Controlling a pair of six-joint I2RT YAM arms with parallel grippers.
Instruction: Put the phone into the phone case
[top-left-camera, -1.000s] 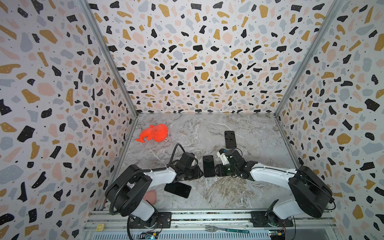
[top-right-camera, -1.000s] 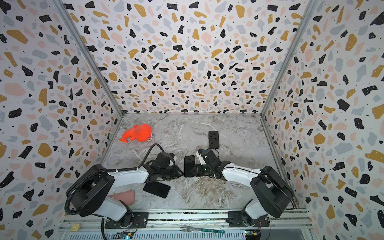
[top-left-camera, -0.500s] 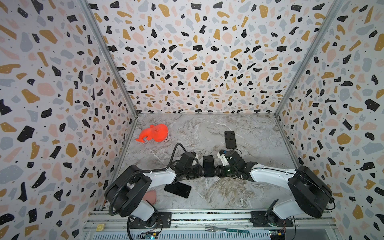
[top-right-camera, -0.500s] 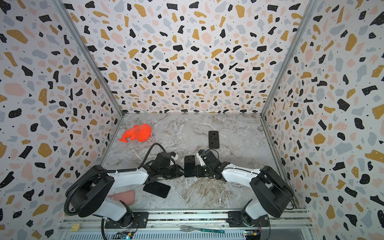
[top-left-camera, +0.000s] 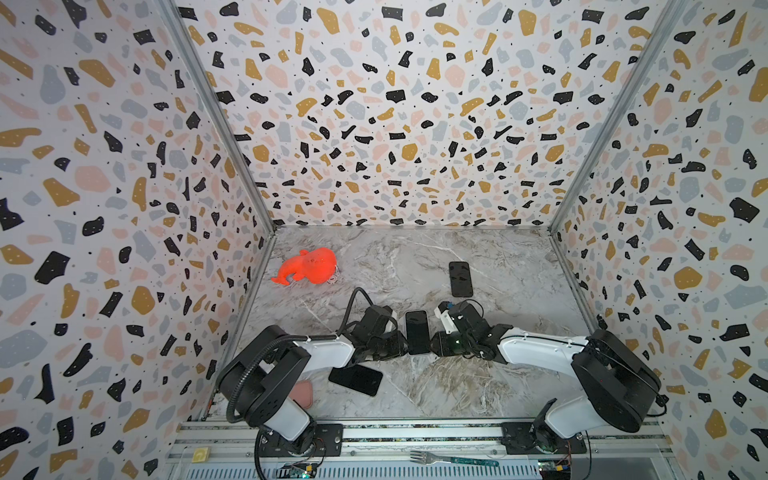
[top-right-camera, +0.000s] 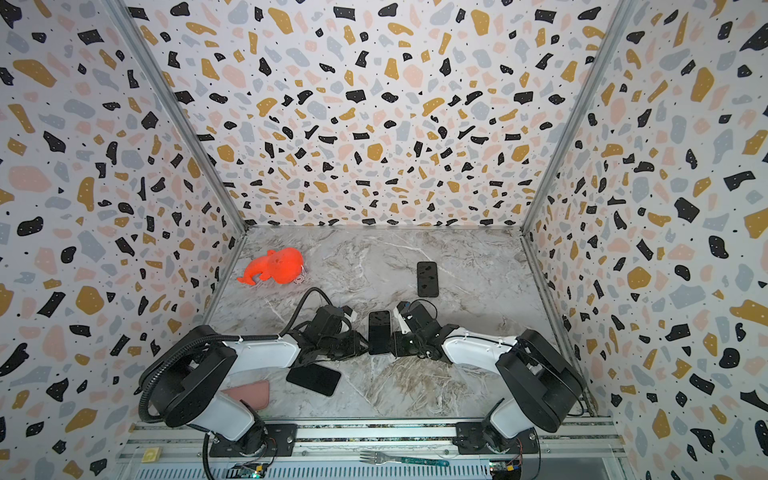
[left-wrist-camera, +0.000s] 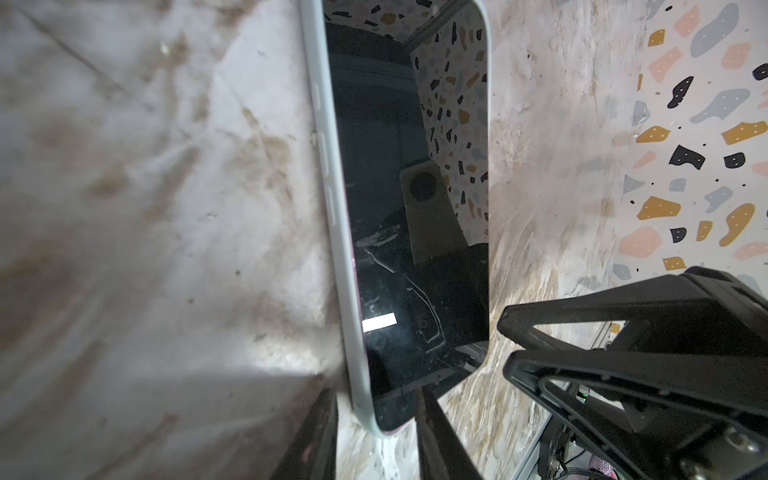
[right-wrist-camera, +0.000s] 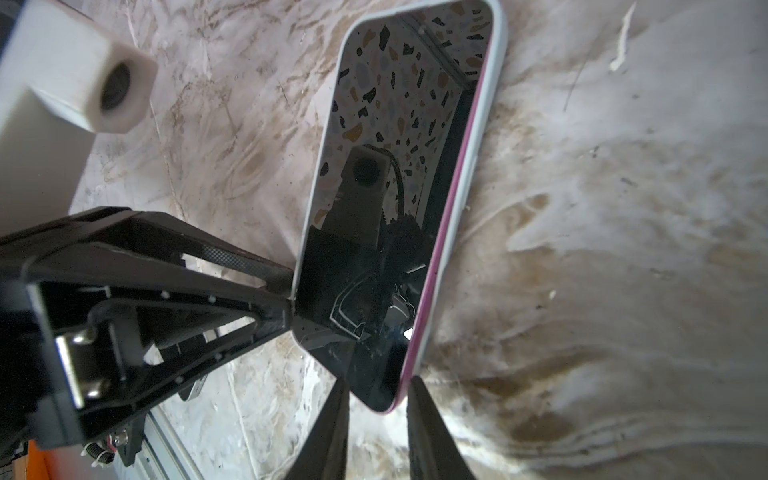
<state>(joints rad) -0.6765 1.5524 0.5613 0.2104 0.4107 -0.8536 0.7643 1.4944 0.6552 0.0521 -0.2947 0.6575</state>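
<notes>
both top views: phone (top-left-camera: 417, 332) (top-right-camera: 379, 332) lies screen up near the middle of the marble table (top-left-camera: 478, 386), long axis running near to far, between the two arms. left gripper (top-left-camera: 400, 345) meets its near left edge, right gripper (top-left-camera: 434, 343) its near right edge.

left wrist view: phone sits inside a pale phone case (left-wrist-camera: 328, 166). left gripper's jaws stand narrow and pinch the near left corner, one finger (left-wrist-camera: 432, 436) over the glass, its mate against the case's side.

right wrist view: right gripper pinches the near right corner, jaws narrow, both tips touching. thin pink strip shows between glass and case rim along the right long edge; fully seated or not, cannot tell.

elsewhere: second dark phone (top-left-camera: 460, 278) flat at far right of centre, well apart. third dark phone (top-left-camera: 355, 379) near left, just beside the left arm's wrist. pink flat piece (top-left-camera: 302, 392) nearer still, partly under that arm. orange whale toy (top-left-camera: 307, 266) far left by the wall. fork (top-left-camera: 453, 459) on the near rail (top-left-camera: 374, 457).
</notes>
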